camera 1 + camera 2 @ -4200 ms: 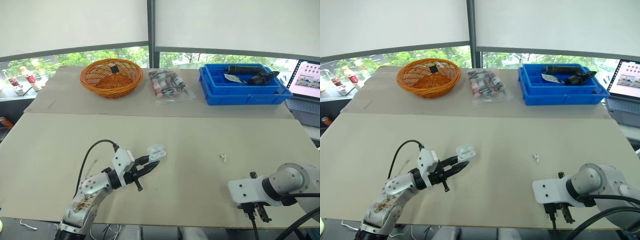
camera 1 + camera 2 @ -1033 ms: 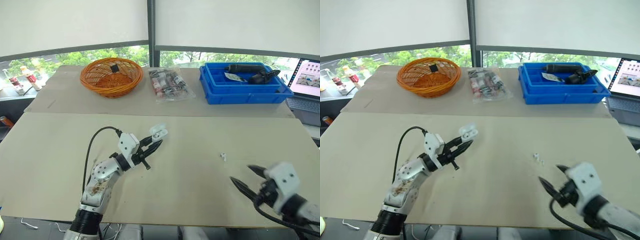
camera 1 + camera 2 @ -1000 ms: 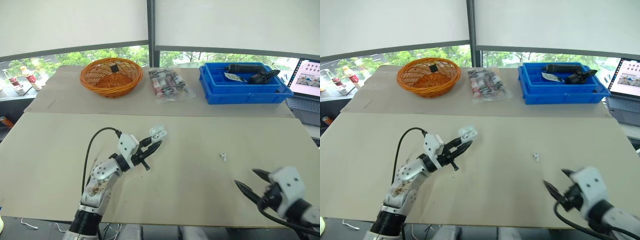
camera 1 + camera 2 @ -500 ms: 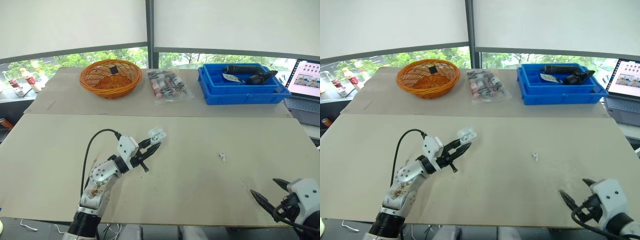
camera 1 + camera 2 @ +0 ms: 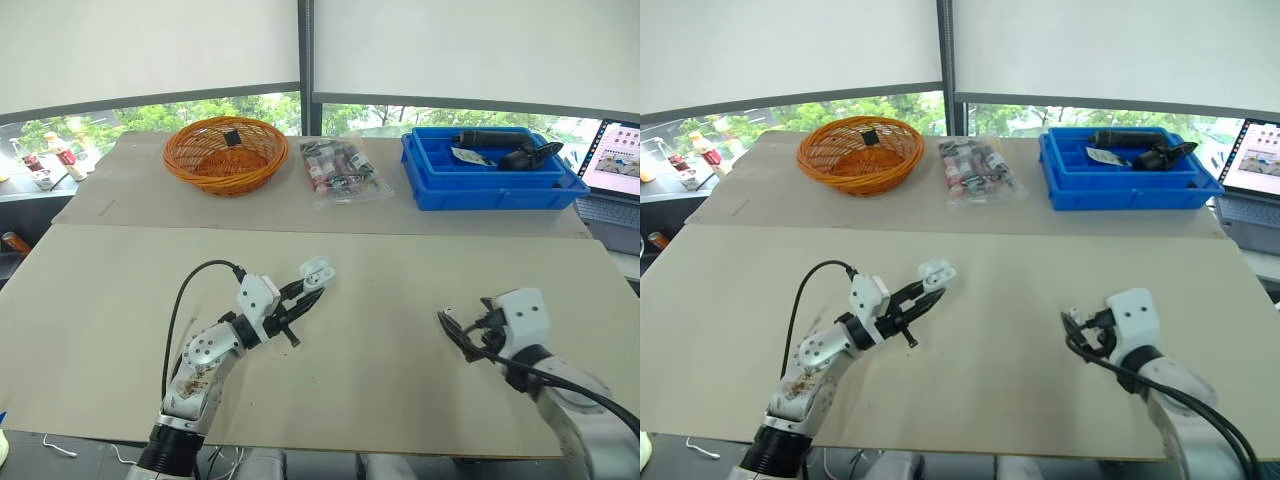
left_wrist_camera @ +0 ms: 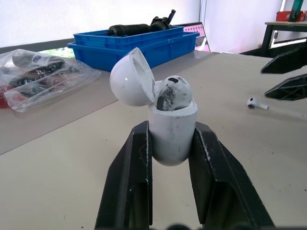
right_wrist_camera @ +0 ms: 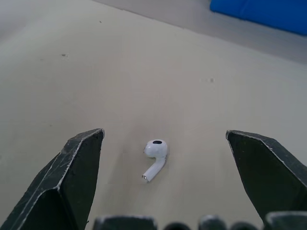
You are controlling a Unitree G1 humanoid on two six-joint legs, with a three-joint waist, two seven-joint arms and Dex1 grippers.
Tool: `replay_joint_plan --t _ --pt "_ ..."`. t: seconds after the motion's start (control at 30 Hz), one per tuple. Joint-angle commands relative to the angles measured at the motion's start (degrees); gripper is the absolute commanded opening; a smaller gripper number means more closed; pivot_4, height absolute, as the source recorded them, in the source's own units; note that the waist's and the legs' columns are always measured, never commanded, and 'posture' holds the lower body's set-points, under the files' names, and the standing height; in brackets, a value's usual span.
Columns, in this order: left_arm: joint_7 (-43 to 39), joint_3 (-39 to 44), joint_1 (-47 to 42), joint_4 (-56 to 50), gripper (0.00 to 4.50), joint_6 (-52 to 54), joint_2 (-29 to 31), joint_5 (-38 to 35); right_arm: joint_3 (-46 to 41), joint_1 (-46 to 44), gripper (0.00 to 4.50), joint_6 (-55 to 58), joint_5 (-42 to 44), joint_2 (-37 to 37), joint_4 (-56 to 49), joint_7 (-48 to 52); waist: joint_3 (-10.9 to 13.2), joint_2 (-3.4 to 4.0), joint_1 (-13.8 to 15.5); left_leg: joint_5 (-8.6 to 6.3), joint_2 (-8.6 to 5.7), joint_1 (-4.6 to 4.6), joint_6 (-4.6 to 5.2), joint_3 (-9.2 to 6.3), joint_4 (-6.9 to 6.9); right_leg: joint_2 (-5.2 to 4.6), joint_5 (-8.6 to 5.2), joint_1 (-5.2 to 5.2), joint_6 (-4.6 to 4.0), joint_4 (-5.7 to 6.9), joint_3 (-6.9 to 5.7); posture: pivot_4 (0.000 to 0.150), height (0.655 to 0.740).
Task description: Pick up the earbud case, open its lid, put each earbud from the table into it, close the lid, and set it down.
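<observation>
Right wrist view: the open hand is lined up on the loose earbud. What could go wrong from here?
The earbud is small and lies loose on the table between the fingers of the wide-open right hand; closing could flick it away. The left hand grips only the lower body of the earbud case, lid open, so pressing the earbud in might twist it.

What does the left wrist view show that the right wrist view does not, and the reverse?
Left wrist view alone: the open earbud case, one earbud seated inside, gripped by the left claw; also the plastic bag. Right wrist view alone: a close-up of the loose earbud lying between the fingers of the open right claw. Both: that loose earbud, the table, the blue tray.
</observation>
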Motion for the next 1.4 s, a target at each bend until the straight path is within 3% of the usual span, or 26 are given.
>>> replay_joint_plan --t 0.03,0.4,0.5,0.83,1.03,1.17,1.3,1.4 --pt "0.15 0.00 0.01 -1.69 0.54 -1.00 -0.07 0.12 0.69 -2.29 4.50 -0.30 -1.63 1.53 2.11 -2.68 0.00 0.01 0.07 0.00 -0.01 -0.05 0.00 0.00 0.00 -0.01 0.00 -0.03 0.00 -0.01 0.00 0.150 0.6940" --pt "0.23 0.00 0.42 -2.00 0.54 -0.90 0.19 0.11 2.31 -3.63 4.50 2.16 -3.47 6.81 5.69 -7.45 -0.02 0.03 0.11 0.00 0.01 -0.02 0.00 -0.01 0.01 0.00 0.00 -0.03 0.00 0.02 -0.01 0.150 0.6940" --pt "0.16 -0.04 0.41 -2.06 0.54 -0.87 0.24 0.08 1.89 -3.77 3.73 4.70 -2.17 7.73 5.04 -7.54 -0.02 0.04 0.11 0.00 0.01 0.00 0.00 -0.01 0.00 0.01 0.00 -0.02 0.00 0.03 -0.01 0.150 0.6940" --pt "0.35 -0.04 0.86 -2.73 0.54 -0.53 0.44 0.00 2.68 -5.28 0.35 10.55 1.15 6.08 0.41 -3.85 -0.03 0.03 -0.03 -0.01 0.02 0.00 0.01 -0.03 0.00 0.01 0.00 0.00 0.00 0.01 -0.04 0.150 0.6940" --pt "0.68 0.04 2.16 -4.41 0.54 0.14 0.71 -0.14 5.59 -6.73 0.35 9.75 4.44 -3.63 -2.39 8.00 -0.01 0.05 -0.73 -0.01 0.02 -0.02 0.02 -0.03 -0.01 0.01 0.00 -0.01 0.00 0.00 -0.04 0.150 0.6940" --pt "1.46 -0.31 5.23 -7.75 0.54 0.95 1.11 -0.08 6.56 -5.10 0.35 -7.59 4.04 -20.97 -0.59 30.89 0.10 0.23 -0.83 -0.01 -0.06 -0.08 0.02 0.00 -0.01 -0.08 -0.02 0.00 0.06 -0.12 -0.02 0.150 0.6940" --pt "2.27 -0.63 7.97 -11.29 0.54 1.94 1.66 -0.02 7.24 -1.22 0.35 -25.46 1.68 -32.27 4.92 46.92 0.13 0.17 -0.60 -0.04 -0.02 -0.07 0.07 -0.04 0.00 -0.06 -0.02 0.07 0.05 -0.22 -0.12 0.150 0.6940" --pt "2.81 -0.63 9.74 -13.45 0.54 2.82 2.16 -0.03 6.99 0.34 0.35 -35.62 0.44 -36.86 9.17 54.37 0.14 0.15 -0.64 -0.04 -0.03 -0.04 0.07 -0.01 0.02 -0.08 -0.01 0.12 0.06 -0.23 -0.08 0.150 0.6940"
